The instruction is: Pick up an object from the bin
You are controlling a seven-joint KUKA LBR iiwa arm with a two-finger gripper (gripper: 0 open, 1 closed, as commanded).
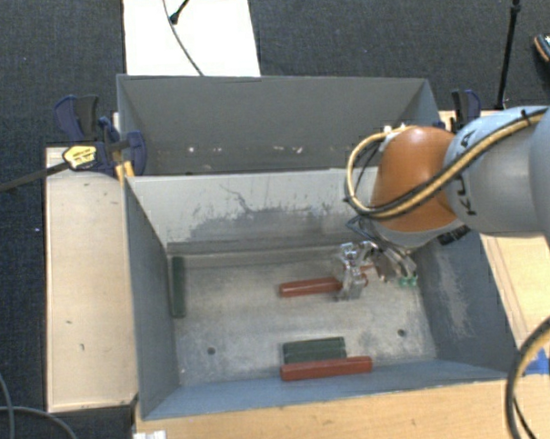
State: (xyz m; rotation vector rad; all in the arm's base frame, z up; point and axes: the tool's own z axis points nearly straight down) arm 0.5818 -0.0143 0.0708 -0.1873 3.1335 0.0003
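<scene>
My gripper (351, 283) hangs low over the right middle of the bin floor, its metal fingers at the right end of a short red-brown bar (307, 287) that lies flat there. The bar's right end meets the fingertips; whether they clasp it I cannot make out. Nearer the front wall lie a dark green block (313, 350) and, just in front of it, a longer red-brown bar (326, 369).
A dark green bar (177, 286) stands along the left wall. The arm with its orange cover and looped cables comes in over the bin's right rim. Bare floor stretches between the left bar and the middle bar.
</scene>
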